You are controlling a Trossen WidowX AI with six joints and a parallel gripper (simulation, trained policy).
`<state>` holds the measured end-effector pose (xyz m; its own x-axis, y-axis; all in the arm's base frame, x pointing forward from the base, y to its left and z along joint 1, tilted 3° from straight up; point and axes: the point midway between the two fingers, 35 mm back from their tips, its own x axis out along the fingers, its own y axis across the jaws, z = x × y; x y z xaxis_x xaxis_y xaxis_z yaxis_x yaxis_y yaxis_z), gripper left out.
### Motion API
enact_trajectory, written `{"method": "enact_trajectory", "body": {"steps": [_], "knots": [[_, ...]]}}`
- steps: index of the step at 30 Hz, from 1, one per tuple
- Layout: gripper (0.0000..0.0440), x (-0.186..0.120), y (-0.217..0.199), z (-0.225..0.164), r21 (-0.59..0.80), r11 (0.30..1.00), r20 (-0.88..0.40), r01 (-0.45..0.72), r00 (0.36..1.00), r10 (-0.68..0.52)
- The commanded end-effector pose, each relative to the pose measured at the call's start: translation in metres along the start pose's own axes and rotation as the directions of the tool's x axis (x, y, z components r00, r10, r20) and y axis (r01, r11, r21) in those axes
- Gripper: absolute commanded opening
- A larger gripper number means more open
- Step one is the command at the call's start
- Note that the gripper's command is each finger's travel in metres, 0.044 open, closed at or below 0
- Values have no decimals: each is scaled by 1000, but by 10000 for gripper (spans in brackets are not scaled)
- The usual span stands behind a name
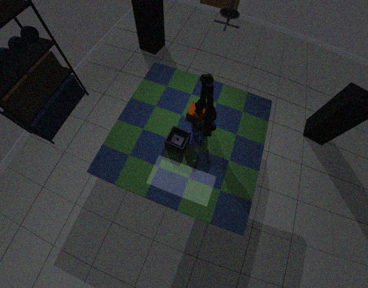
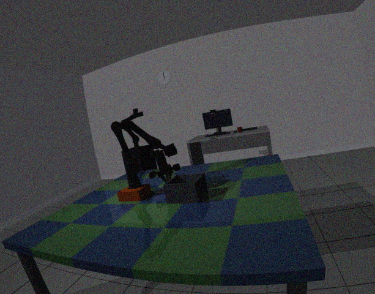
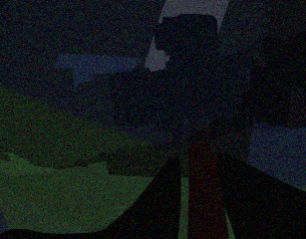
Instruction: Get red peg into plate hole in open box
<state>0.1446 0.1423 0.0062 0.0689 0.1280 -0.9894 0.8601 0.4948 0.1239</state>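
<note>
The red peg point(image 3: 204, 204) is dark in the wrist view and runs between the two fingers toward the bottom edge. My gripper point(image 3: 197, 163) point(image 2: 166, 180) is shut on it, low beside the open box on the robot-base side. A thin green strip shows between the peg and the left finger, so contact there is unclear. The peg is hidden in the top and exterior views. The dark open box point(image 1: 172, 146) point(image 2: 184, 194) stands on the table, and a pale plate point(image 1: 173, 140) with a small dark hole point(image 1: 177, 139) shows at its bottom. The peg is outside the box.
The orange robot base point(image 1: 192, 107) point(image 2: 130, 195) stands close to the box. The table point(image 1: 232, 206) point(image 2: 187, 250) has a blue and green checker top. A bright light patch point(image 1: 197, 192) lies in front of the box. Beyond the table are a shelf point(image 1: 30, 80) and a desk point(image 2: 231, 142).
</note>
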Motion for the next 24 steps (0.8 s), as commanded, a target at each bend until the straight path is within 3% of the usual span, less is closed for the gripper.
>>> {"method": "enact_trajectory", "body": {"steps": [1, 24], "knots": [[0, -1, 1, -1, -8, 1000, -29, 14, 999, -15], [0, -91, 65, 42, -176, 976, 155, -129, 975, 157]]}}
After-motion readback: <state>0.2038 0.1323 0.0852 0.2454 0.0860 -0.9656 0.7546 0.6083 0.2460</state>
